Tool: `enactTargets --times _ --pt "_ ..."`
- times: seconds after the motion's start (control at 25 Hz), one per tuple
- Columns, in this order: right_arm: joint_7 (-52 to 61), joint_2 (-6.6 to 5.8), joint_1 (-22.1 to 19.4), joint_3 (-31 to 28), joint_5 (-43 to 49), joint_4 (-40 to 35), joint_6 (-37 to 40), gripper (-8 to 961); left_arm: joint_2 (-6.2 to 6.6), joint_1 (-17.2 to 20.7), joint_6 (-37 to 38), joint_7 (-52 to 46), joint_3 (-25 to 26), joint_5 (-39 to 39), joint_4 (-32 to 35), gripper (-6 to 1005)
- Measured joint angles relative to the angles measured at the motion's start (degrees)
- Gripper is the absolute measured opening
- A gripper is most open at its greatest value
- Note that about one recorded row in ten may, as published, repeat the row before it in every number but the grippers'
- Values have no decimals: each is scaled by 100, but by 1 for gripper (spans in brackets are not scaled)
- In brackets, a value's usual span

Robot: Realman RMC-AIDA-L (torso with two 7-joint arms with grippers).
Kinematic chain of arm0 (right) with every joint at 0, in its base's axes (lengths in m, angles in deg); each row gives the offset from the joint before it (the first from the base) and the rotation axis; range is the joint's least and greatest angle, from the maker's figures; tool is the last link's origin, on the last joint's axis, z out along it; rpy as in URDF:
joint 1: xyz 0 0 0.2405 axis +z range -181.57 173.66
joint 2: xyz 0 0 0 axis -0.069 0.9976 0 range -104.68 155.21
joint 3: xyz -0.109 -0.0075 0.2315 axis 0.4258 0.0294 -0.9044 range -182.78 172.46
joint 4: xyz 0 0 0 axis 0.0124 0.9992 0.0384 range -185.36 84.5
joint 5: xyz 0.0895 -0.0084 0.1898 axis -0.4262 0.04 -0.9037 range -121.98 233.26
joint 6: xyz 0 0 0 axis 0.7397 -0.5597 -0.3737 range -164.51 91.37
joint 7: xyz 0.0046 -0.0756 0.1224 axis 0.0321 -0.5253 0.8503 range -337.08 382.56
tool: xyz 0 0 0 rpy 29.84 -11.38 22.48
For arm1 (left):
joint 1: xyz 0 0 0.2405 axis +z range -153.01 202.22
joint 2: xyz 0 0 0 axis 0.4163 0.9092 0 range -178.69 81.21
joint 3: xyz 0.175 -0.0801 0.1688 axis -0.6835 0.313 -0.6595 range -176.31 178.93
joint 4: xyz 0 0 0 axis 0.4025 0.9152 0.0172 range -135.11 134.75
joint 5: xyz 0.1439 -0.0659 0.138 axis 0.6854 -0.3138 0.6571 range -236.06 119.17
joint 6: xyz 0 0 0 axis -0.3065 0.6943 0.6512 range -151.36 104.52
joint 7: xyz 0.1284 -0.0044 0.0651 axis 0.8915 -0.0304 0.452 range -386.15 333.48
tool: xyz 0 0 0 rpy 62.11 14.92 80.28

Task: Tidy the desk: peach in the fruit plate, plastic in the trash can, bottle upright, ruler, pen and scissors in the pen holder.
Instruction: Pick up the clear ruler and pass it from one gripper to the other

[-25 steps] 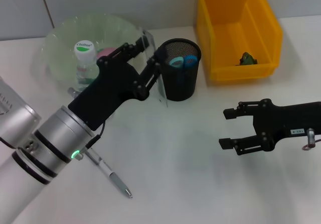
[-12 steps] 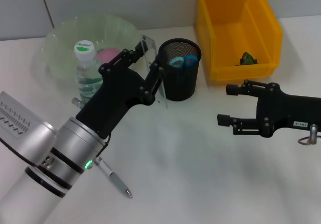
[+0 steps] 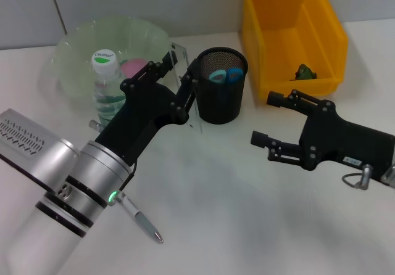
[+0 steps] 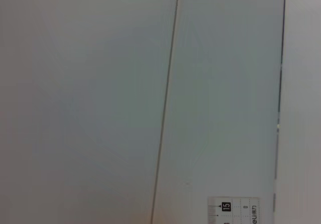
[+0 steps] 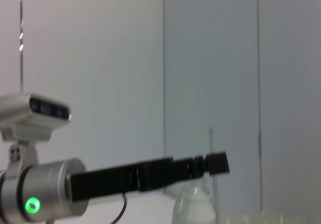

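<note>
My left gripper is shut on the clear ruler, holding it upright against the left side of the black mesh pen holder. The ruler's printed end shows in the left wrist view. Blue scissors handles stick out of the holder. The bottle stands upright in front of the green fruit plate, which holds the pink peach. On the table near my left arm lies the pen. The green plastic lies in the yellow trash can. Right of the holder, my right gripper hovers open and empty.
The trash can's front wall is just behind my right gripper. A tiled wall rises behind the table. In the right wrist view my left arm reaches across, with the bottle below it.
My right gripper has moved left toward the pen holder and turned. My left arm shifted slightly forward with the ruler still held beside the holder.
</note>
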Motion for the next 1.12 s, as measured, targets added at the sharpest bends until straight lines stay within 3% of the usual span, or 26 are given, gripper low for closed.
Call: enactTargets --times 0.56,1.12 --pt "-1442 40 457 -81 -688 1766 -514 751 -1 11 -30 1409 -675 -1214 461 404" --pt "-3173 55 1152 -793 -863 3308 -1457 746 -1 -13 -79 1798 -836 -1510 609 411"
